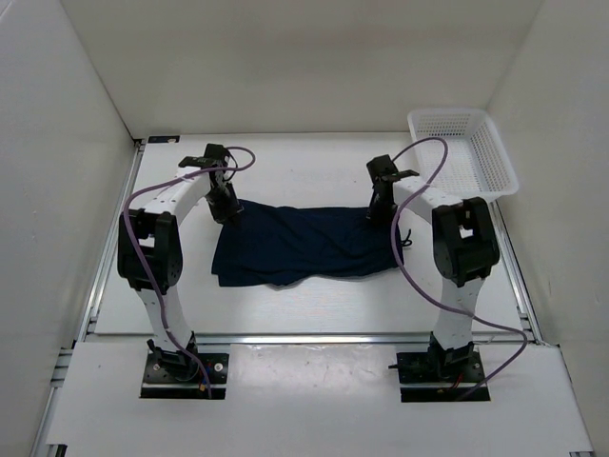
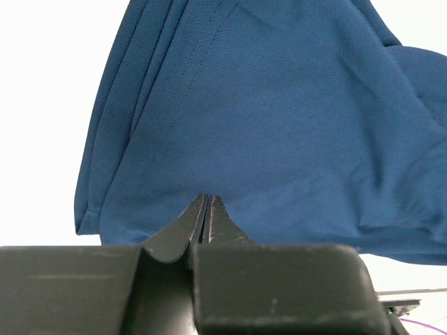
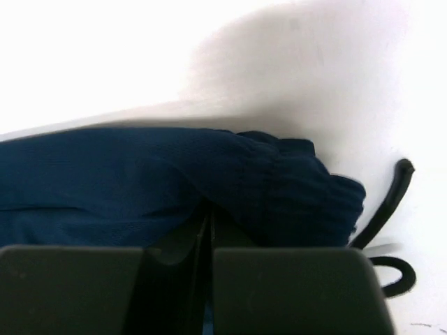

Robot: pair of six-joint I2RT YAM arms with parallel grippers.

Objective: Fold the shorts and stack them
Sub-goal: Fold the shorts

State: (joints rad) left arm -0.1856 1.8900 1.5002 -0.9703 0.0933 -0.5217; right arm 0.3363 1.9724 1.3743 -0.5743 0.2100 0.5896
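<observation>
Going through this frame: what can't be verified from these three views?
Left wrist: how many layers of the shorts the left gripper pinches; its closed tips hide what is between them.
Right wrist: the same for the right gripper; its body also covers the near end of the drawstring.
Top external: both grippers' fingertips, too small and dark against the fabric; the pale patch at the near hem, too small to identify.
</observation>
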